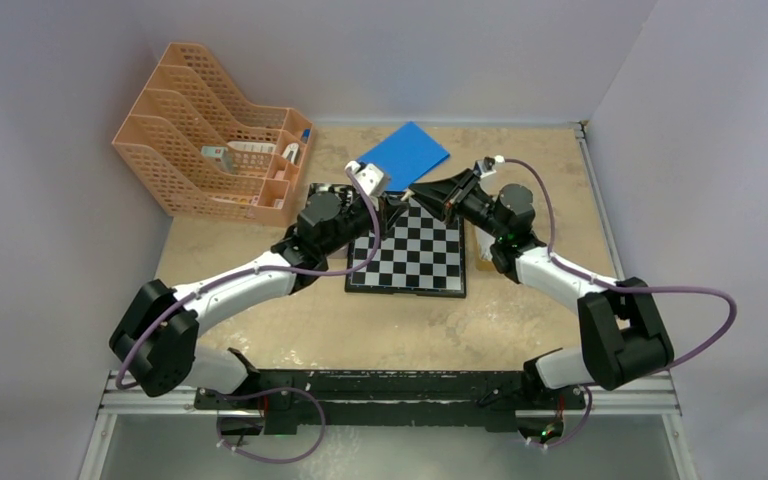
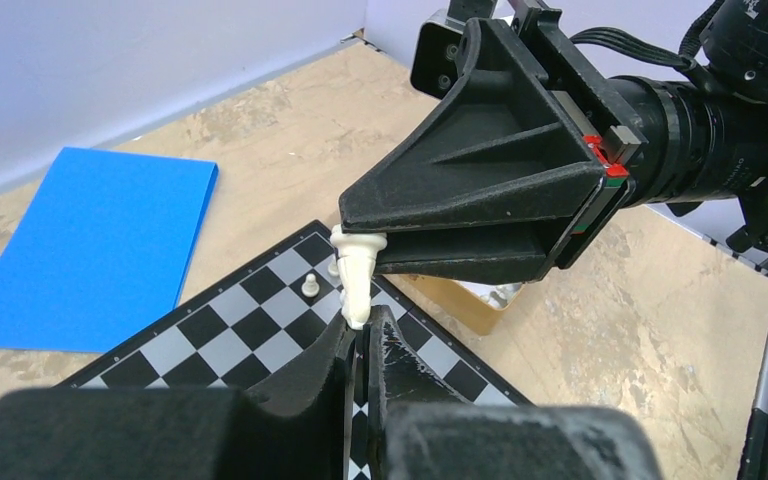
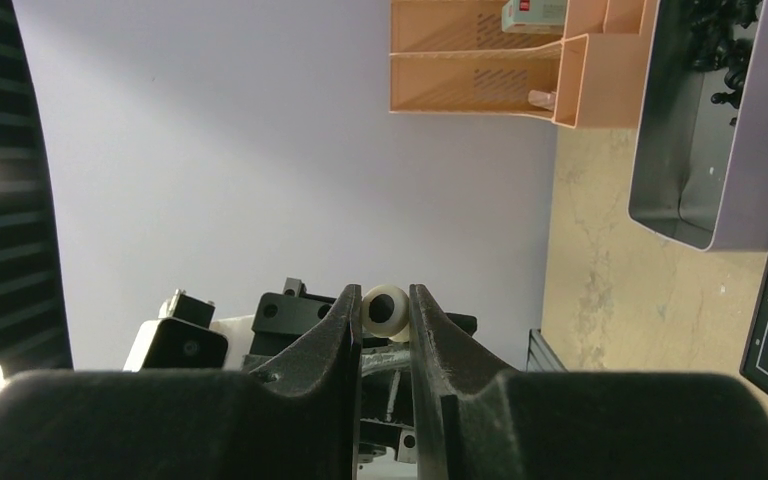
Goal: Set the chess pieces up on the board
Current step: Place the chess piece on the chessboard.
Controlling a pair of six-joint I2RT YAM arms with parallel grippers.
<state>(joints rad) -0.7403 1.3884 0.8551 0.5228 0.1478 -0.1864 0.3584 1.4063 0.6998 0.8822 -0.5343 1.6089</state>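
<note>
Cream-white slender chess piece [image 2: 356, 278] is held above the far edge of the black-and-white checked board [image 2: 210, 345], pinched at both ends. Right jaws are clamped on its round base, left jaws nearly closed on its tip. Risk: mistimed release or opposing pull drops it, toppling the small white pawn [image 2: 310, 285] standing on the board.
</note>
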